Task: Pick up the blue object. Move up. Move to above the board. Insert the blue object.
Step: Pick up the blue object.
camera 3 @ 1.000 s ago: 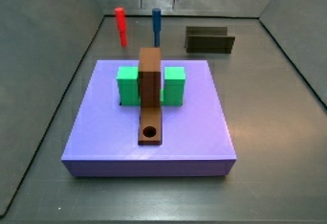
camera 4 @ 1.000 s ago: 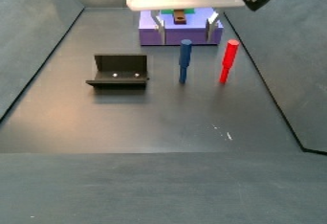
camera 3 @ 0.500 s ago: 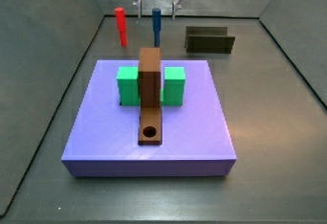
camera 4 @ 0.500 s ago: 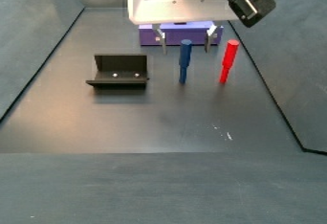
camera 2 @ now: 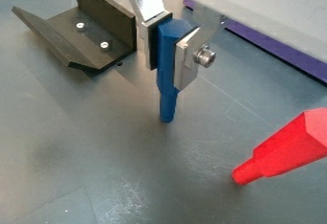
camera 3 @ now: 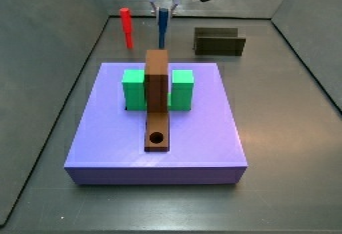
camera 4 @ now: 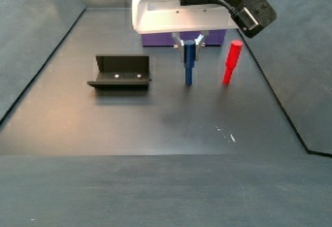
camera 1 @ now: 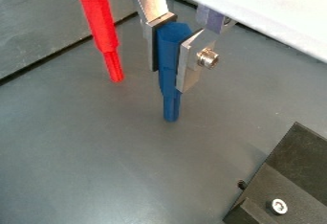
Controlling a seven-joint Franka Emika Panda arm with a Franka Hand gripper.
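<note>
The gripper (camera 1: 175, 48) is down low over the blue object (camera 1: 171, 73), which stands straight up on the dark floor (camera 1: 102, 151). The two silver fingers (camera 1: 194, 60) sit on either side of the top part of the blue object. In both wrist views the jaws look very close to it, one plate on each side, but I cannot tell if they press on it or just sit beside it. The bottom end of the blue object looks like it rests on the floor.

The red peg (camera 1: 102, 33) stands up just beside the jaws, near the blue object but not touching it. In a wrist view (camera 2: 289, 150) the red peg shows as a big red shape close to the camera.

The fixture (camera 2: 80, 33) sits on the floor on the other side of the jaws from the red peg, a bit away.

In a side view the gripper (camera 3: 163, 6) is at the far end of the floor, well apart from the board (camera 3: 158, 100). The board rises upright between the two parts of the green block (camera 3: 134, 89), and both are on top of the purple slab (camera 3: 120, 143). The round hole (camera 3: 158, 138) in the board is at the end far from the jaws.

In a side view the gripper (camera 4: 191, 41) hangs from the white wrist, with the blue object (camera 4: 188, 64) under it and the red peg (camera 4: 232, 63) beside it.
</note>
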